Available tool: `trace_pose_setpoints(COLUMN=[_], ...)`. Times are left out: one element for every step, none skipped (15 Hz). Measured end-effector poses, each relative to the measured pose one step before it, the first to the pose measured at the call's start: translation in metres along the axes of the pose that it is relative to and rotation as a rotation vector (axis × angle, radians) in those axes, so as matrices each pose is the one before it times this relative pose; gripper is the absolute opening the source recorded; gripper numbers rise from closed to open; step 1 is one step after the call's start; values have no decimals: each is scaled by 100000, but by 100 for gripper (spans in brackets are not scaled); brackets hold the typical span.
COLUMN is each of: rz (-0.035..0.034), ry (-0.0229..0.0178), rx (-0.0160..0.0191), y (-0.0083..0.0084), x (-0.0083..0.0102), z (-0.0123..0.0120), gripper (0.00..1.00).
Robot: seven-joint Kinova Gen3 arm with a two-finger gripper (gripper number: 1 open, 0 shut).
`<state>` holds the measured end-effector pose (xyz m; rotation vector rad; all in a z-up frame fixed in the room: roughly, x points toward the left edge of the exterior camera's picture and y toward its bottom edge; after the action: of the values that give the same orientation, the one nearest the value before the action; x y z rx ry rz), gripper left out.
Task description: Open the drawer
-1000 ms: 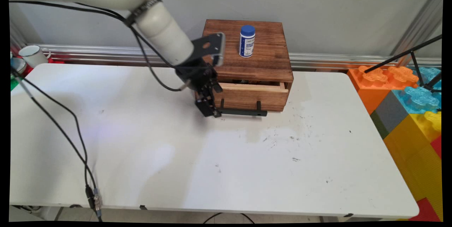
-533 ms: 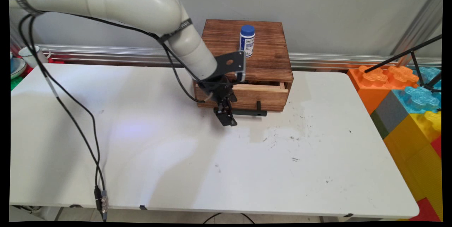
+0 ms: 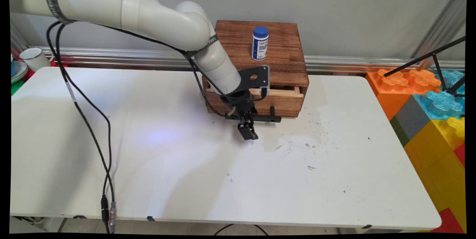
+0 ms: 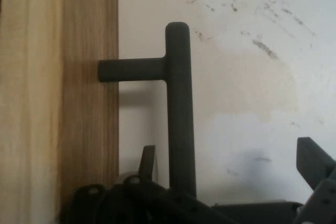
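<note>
A brown wooden box [image 3: 282, 64] stands at the table's far side. Its drawer [image 3: 275, 101] is pulled out a little. A black bar handle [image 3: 266, 119] runs along the drawer front. My gripper [image 3: 248, 132] hangs low over the middle of that handle, pointing down at the table. In the hand view the handle bar [image 4: 181, 108] runs up between the two spread fingers of the gripper [image 4: 226, 150], nearer the left finger [image 4: 147, 158], and nothing is gripped. A white bottle with a blue cap [image 3: 260, 43] stands upright on the box top.
The white table [image 3: 316, 179] carries dark scuff marks to the right of the gripper. Big coloured toy blocks [image 3: 427, 105] stand at the right edge. A white mug [image 3: 33, 58] sits off the far left corner. Black cables [image 3: 93, 135] hang from the arm over the table's left side.
The arm has swung right along the drawer front, carrying the gripper from the handle's left end to its middle and slightly lower. The box, drawer and bottle have not moved.
</note>
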<state>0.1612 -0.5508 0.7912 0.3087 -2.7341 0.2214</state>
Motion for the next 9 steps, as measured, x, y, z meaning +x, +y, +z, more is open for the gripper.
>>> trace_pose_setpoints(rz=[-54, -51, -88, -15, 59, 9, 77, 19, 60], ry=[-139, -150, -46, -32, -61, -49, -43, -9, -115], rx=[-281, -298, -185, -161, -256, -164, -304, -290, -322], y=[70, 86, 76, 62, 103, 70, 150, 156, 232], x=[72, 65, 37, 38, 72, 41, 55, 40, 21], z=[308, 337, 242, 197, 273, 162, 236, 172, 161], gripper=[100, 100, 100, 100, 100, 100, 100, 100, 100])
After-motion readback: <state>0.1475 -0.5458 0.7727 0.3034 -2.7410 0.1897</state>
